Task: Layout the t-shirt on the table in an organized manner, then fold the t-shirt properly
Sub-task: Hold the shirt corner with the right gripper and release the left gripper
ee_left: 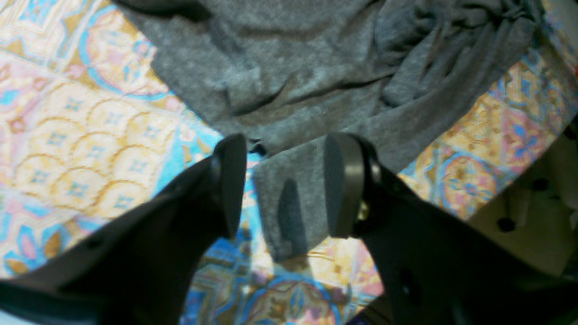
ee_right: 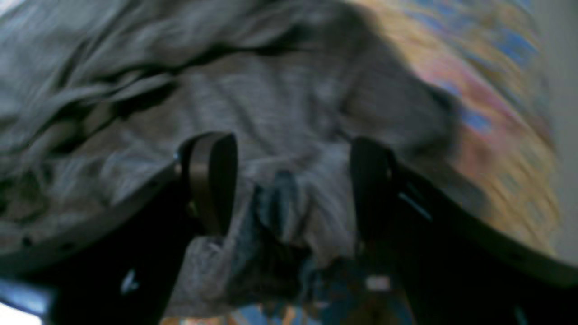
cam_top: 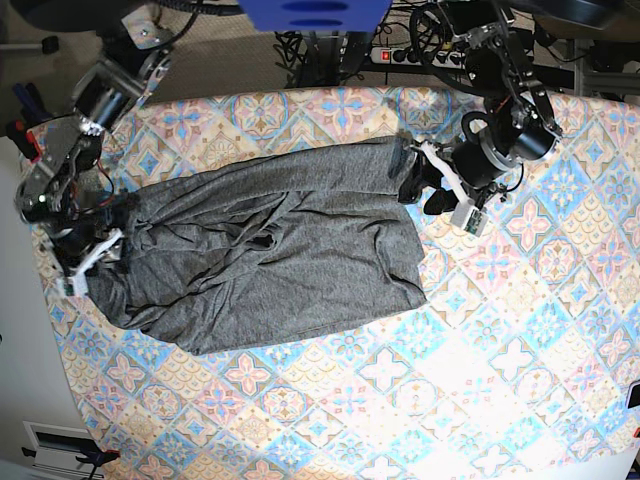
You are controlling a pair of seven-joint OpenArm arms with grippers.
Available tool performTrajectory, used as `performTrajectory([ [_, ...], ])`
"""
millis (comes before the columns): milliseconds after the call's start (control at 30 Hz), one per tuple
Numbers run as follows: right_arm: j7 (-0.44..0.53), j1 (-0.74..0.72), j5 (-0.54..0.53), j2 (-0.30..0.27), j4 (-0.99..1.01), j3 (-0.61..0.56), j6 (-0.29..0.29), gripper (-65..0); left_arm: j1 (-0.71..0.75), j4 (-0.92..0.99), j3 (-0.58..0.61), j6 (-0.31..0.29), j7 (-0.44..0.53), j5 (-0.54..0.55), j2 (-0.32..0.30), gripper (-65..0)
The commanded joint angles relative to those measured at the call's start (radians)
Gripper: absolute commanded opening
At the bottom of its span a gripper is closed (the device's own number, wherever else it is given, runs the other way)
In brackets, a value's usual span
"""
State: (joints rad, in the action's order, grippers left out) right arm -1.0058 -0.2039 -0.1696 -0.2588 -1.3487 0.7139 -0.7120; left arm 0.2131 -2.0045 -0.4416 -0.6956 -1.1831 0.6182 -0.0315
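The dark grey t-shirt [cam_top: 270, 250] lies rumpled and stretched sideways across the left half of the tile-patterned table [cam_top: 500, 380]. In the base view my left gripper [cam_top: 430, 190] is at the shirt's right end. In the left wrist view it [ee_left: 286, 185] is open, with a flat flap of the shirt [ee_left: 293, 203] lying between its fingers on the table [ee_left: 67, 135]. My right gripper [cam_top: 105, 240] is at the shirt's left end. In the blurred right wrist view it [ee_right: 291, 185] stands wide open over bunched shirt fabric [ee_right: 271, 104].
Cables and a power strip [cam_top: 400, 55] lie beyond the table's far edge. A blue object [cam_top: 310, 12] hangs at the top of the base view. The table's left edge runs close to the right arm. The floor beyond the table's edge shows at the right of the left wrist view.
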Motion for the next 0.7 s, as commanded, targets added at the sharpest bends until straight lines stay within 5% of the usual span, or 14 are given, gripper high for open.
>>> performTrajectory([
  [0,0.023,-0.059,0.011,-0.060,0.022,-0.007,0.014,-27.3,-0.020,-0.019,-0.001,-0.003,0.029,0.024,-0.008,-39.0],
  [333,0.290,-0.332,0.012,-0.195,0.430,-0.262,0.014,-27.3,-0.039,-0.019,-0.006,-0.003,0.030,0.021,-0.012,-39.0],
  [667,0.644,-0.550,0.012,-0.205,0.897,-0.557,0.014,-27.3,-0.034,-0.017,-0.006,-0.003,0.029,0.021,-0.012,-39.0],
])
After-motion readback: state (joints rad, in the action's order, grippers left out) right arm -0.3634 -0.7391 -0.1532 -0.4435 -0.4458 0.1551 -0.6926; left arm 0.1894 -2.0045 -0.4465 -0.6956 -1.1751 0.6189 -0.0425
